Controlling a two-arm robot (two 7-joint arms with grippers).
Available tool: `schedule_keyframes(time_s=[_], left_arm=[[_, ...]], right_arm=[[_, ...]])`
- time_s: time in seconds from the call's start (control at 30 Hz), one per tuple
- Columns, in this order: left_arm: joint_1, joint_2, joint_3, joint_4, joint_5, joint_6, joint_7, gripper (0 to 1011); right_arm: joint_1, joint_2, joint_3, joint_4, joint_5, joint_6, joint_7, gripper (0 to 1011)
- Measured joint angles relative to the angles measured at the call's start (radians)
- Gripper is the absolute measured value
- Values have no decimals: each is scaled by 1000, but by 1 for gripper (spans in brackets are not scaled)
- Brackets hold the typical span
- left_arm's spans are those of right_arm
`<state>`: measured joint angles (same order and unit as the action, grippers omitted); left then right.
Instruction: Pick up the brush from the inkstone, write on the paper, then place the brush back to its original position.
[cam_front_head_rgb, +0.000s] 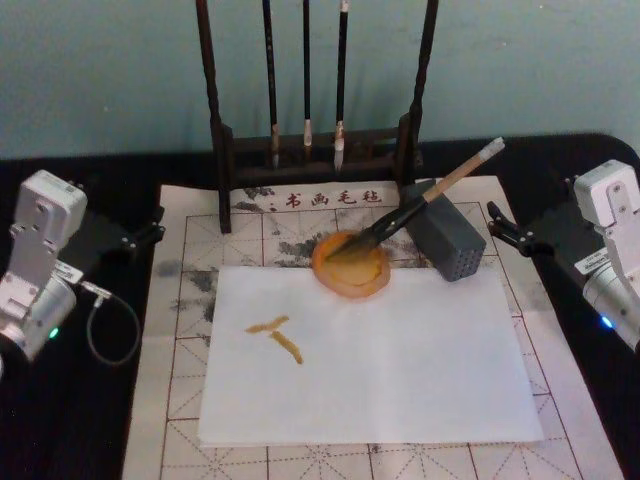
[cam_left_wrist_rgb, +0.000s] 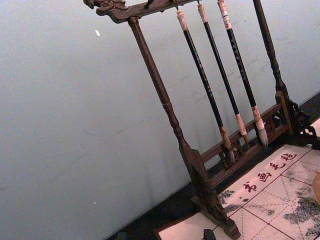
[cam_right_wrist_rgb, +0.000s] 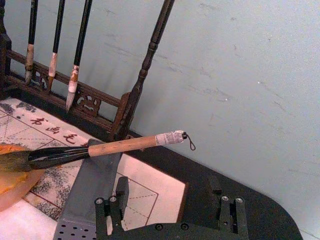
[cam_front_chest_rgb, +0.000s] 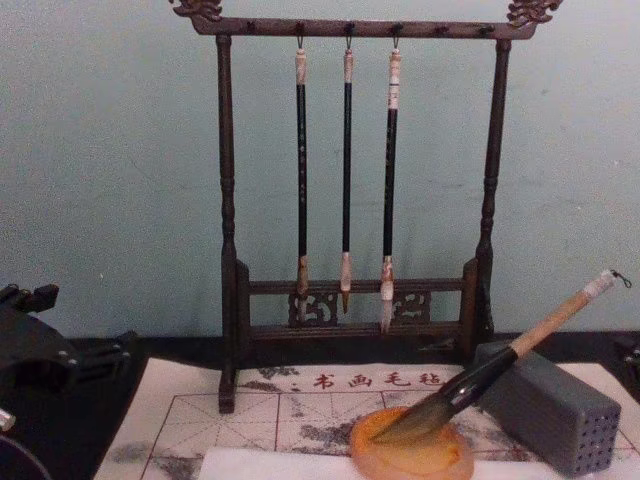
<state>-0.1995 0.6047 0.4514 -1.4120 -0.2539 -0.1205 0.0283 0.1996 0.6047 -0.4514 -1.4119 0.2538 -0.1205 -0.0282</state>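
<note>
The brush (cam_front_head_rgb: 420, 203) lies at a slant, its grey-brown bristles in the round orange inkstone (cam_front_head_rgb: 350, 265) and its tan handle propped on a grey block (cam_front_head_rgb: 446, 242). Its whitish looped end (cam_right_wrist_rgb: 172, 137) points up and to the right. On the white paper (cam_front_head_rgb: 380, 360), in front of the inkstone, are brown strokes (cam_front_head_rgb: 275, 335) at its left. My left gripper (cam_front_head_rgb: 152, 226) stands open at the mat's left edge, away from the brush. At the right edge my right gripper (cam_front_head_rgb: 497, 225) is open, with fingers (cam_right_wrist_rgb: 107, 207) spread wide and nothing between them, a short way from the block.
A dark wooden rack (cam_front_head_rgb: 315, 150) with three thin black-handled brushes (cam_front_chest_rgb: 347, 180) stands behind the inkstone. A gridded felt mat (cam_front_head_rgb: 180, 300) lies under the paper on the black table. A grey cable loop (cam_front_head_rgb: 110, 325) hangs by the left arm.
</note>
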Motion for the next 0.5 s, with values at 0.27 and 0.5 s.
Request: schedule_keyframes(time_s=[0.27, 0.5], left_arm=[[0, 0, 0, 0, 0, 0, 0, 1001], [0, 0, 0, 0, 0, 0, 0, 1001]], right_arm=[[0, 0, 0, 0, 0, 0, 0, 1002], [0, 0, 0, 0, 0, 0, 0, 1003]])
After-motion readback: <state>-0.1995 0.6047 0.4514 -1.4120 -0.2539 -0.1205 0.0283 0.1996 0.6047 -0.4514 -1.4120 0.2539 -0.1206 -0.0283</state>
